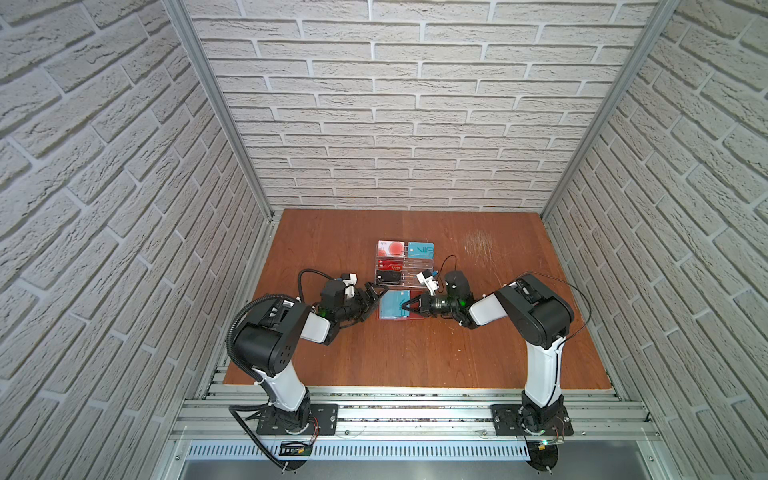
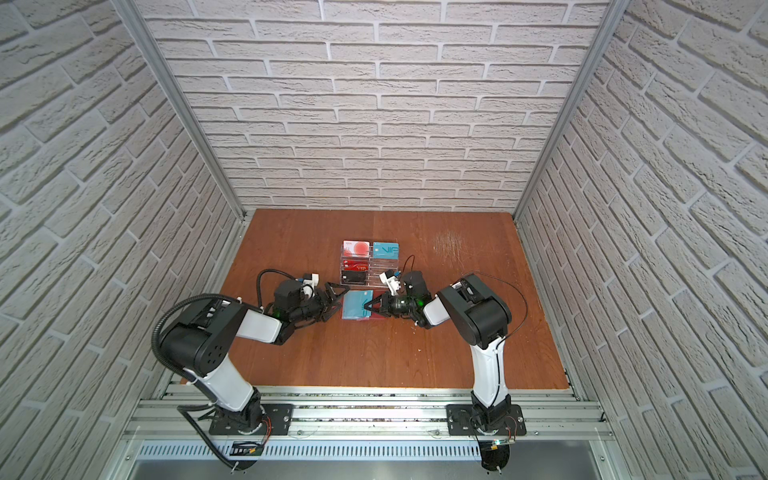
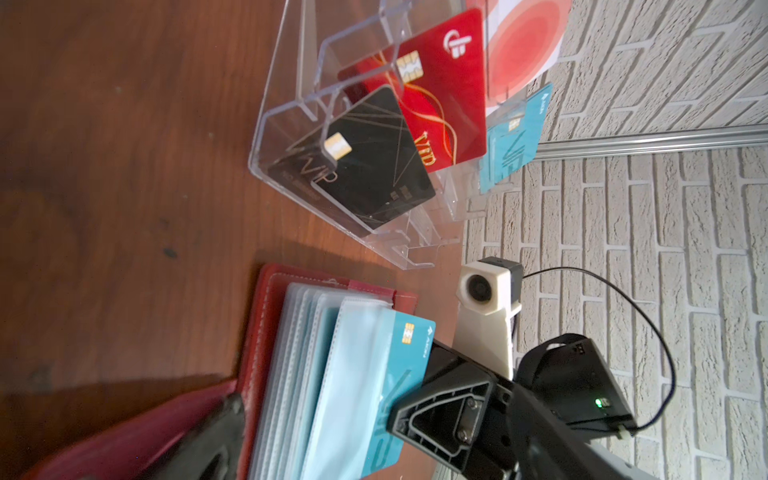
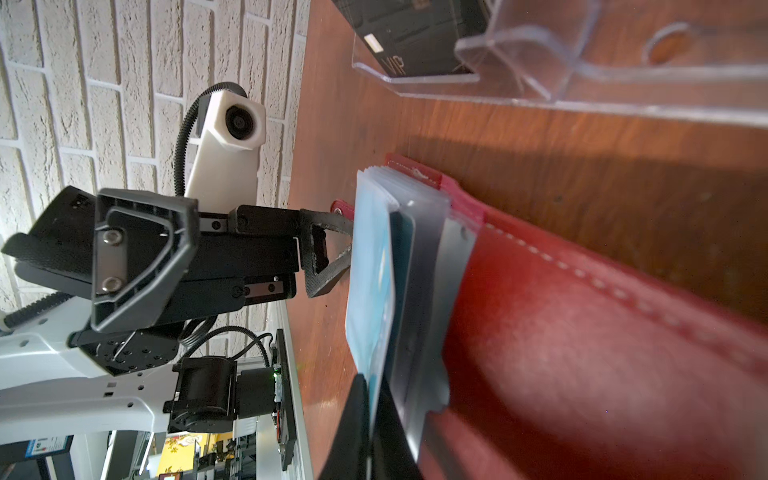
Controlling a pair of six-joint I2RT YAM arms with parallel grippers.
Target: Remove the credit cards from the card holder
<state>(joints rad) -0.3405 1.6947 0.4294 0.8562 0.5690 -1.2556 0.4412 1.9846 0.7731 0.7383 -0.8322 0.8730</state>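
**Right wrist view, foreground.** The right gripper (image 4: 371, 419) is filling the lower edge. Its jaws are clamping the free end of the teal card (image 3: 409, 357), which is so thin that the fingers are reading as shut.

**Setting.** The card is sitting in the topmost clear sleeve (image 3: 353, 374) of the card holder (image 3: 266, 324). The holder is lying open and flat on the bench (image 1: 415, 353), just in front of the clear acrylic stand (image 3: 270, 137). The display cards (image 3: 440, 83) standing in that stand are taking no part in this step.

**Progress.** Extraction is judged to be only starting.
- The chip end of the teal card is projecting past the sleeve mouth, while the larger part is lying under the plastic.
- No card is lying loose on the bench in either top view.
- Whether the lower sleeves are carrying further cards cannot be told, because the pages are stacking over one another.
- What is left is this whole withdrawal, plus any card that turns up beneath.

**Left gripper.** The left gripper (image 1: 377, 302) is waiting at the opposite edge of the holder, with its jaws standing wide apart and gripping nothing. In the left wrist view one of its fingers is showing as a blur over the red cover. Whether it is pressing down cannot be told.

**Relation of card to jaws.** The card is lying between the right jaws, gripped at the edge facing that arm. The holder is lying between the two grippers.
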